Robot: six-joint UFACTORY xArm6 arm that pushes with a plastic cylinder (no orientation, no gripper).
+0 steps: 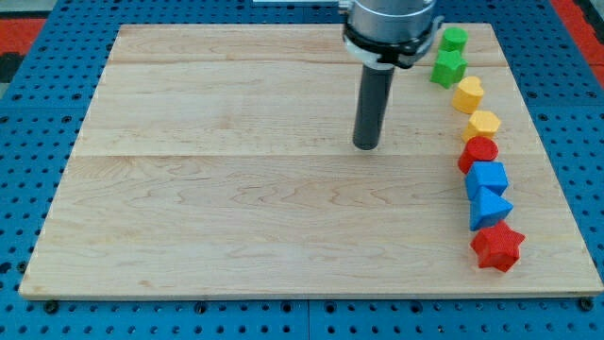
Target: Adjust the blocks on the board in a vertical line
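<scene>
Several blocks stand in a near-vertical line along the board's right side. From the view's top: a green round block [455,40], a green star [448,68], a yellow heart [468,94], a yellow hexagon [483,125], a red round block [479,152], a blue cube [488,178], a blue triangle [490,208] and a red star [497,247]. Neighbouring blocks touch or nearly touch. My tip [365,146] rests on the board left of the line, about level with the red round block and well apart from every block.
The wooden board [236,189] lies on a blue pegboard table [28,170]. The arm's grey and black body [389,24] hangs over the board's top edge, just left of the green blocks.
</scene>
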